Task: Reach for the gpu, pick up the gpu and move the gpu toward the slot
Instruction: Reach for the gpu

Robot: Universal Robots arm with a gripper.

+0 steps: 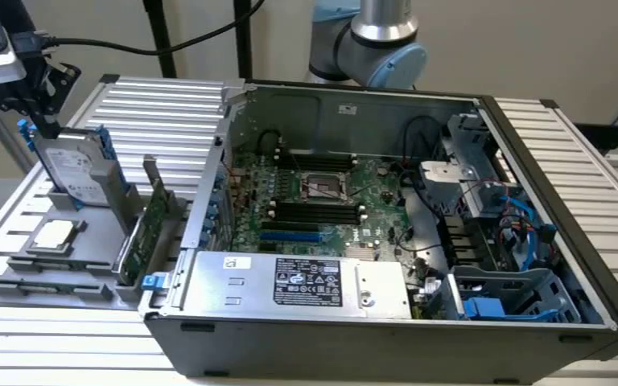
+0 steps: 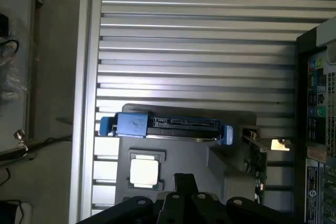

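Observation:
The gpu (image 1: 146,229) is a thin green card with a silver end bracket. It stands on edge in a grey holder (image 1: 30,273) on the exterior view's left, beside the open computer case (image 1: 395,338). The wrist view shows the gpu (image 2: 258,157) edge-on, to one side of the hard drive. My gripper (image 1: 45,122) hangs high at the far left, just above the top of the upright hard drive (image 1: 75,170), and it is shut on nothing. Its dark fingers (image 2: 185,182) point toward the holder. The blue slot (image 1: 290,238) lies on the motherboard (image 1: 341,189) inside the case.
The silver hard drive (image 2: 168,124) with blue rails and a square CPU chip (image 2: 144,171) share the holder with the gpu. In the exterior view the CPU chip (image 1: 54,235) lies flat. The case holds a power supply (image 1: 298,281), cables and a drive cage (image 1: 502,297). Ribbed aluminium table (image 1: 158,121) surrounds everything.

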